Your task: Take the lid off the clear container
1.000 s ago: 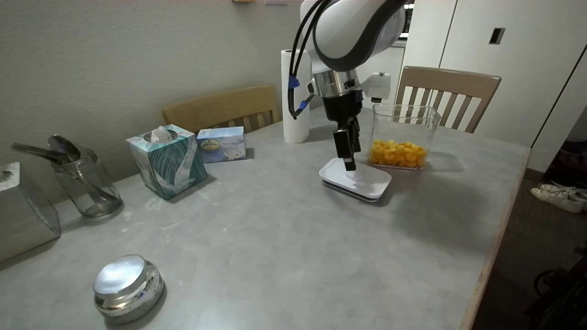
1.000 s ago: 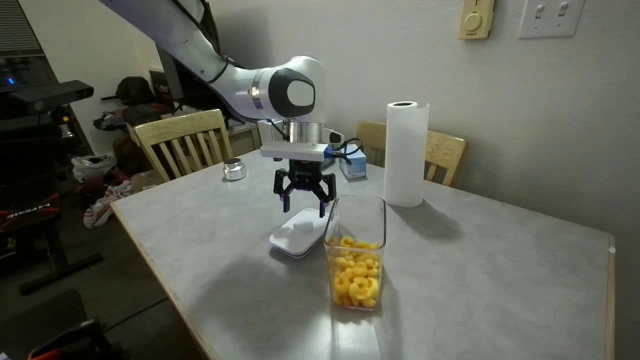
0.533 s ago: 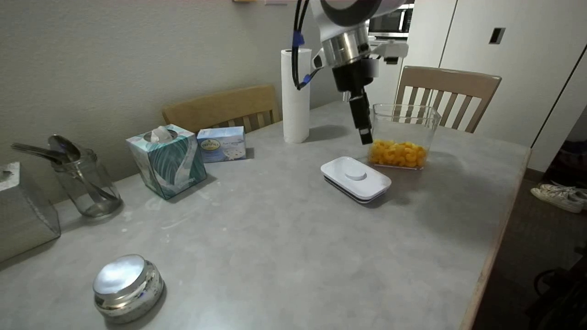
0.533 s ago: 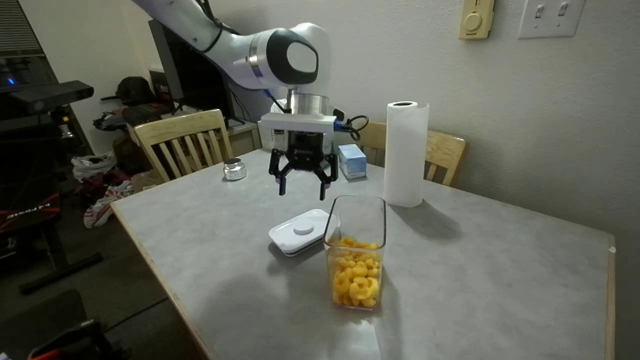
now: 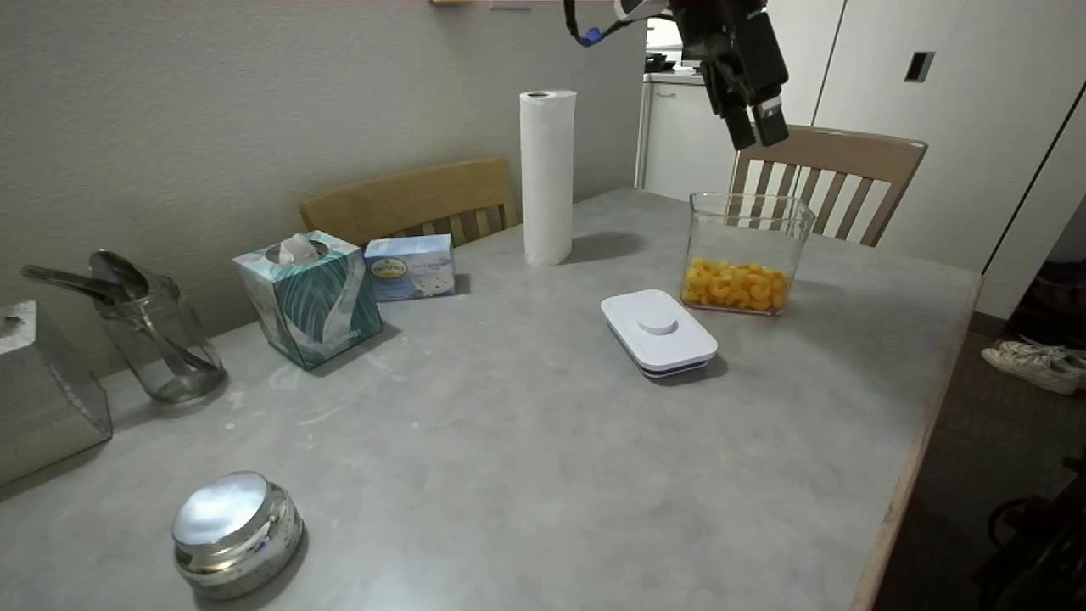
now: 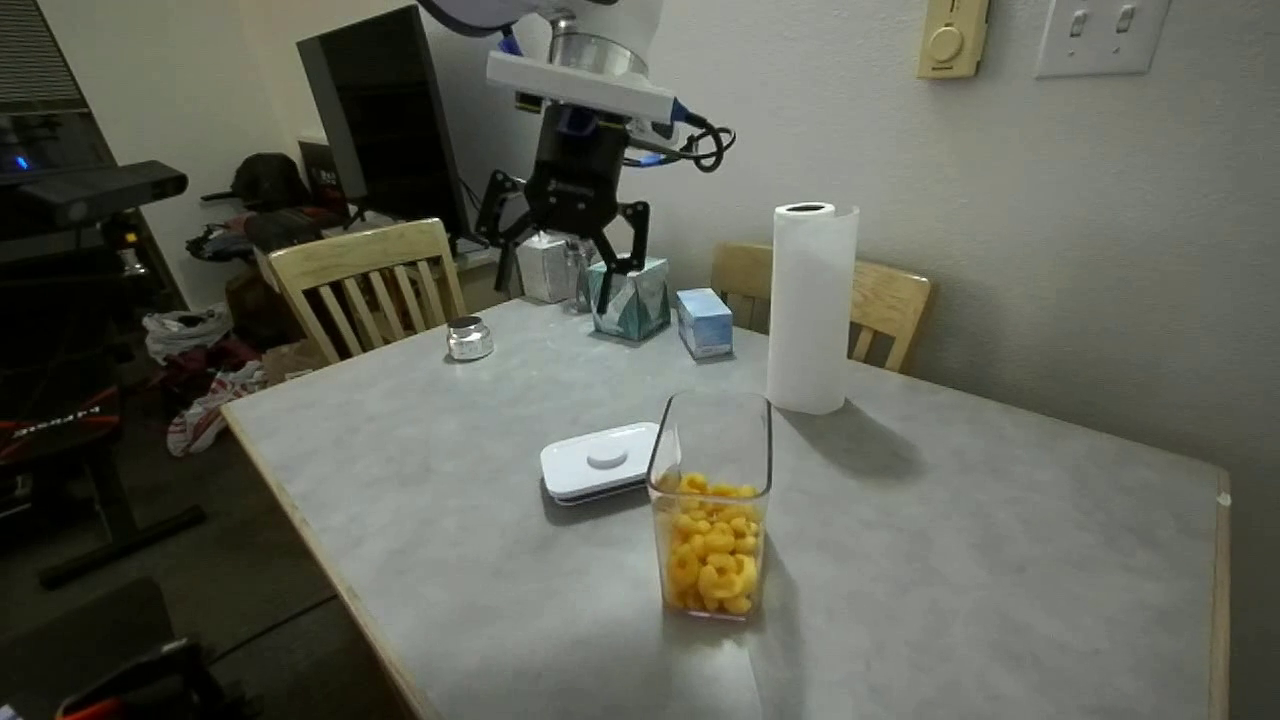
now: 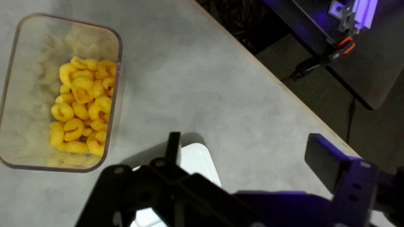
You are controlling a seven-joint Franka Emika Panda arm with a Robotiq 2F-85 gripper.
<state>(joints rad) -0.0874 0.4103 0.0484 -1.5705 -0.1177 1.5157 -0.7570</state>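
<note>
Lid point(image 5: 662, 333) smooth, white, round-buttoned, beside boxy clear container point(image 5: 748, 241).

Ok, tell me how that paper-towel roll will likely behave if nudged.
The paper-towel roll would probably tip easily: it stands tall on a narrow end. Once down, its cylindrical shape suggests it might roll. The loose sheet edge could catch and unwind.

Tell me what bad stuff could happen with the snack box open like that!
First, the clear container stands open, so if the open gripper dips and bumps it, the yellow snack pieces might spill.

Second, the lid lies loose on the table near the container, so a low sweep of the gripper could perhaps shove it into the container.
</note>
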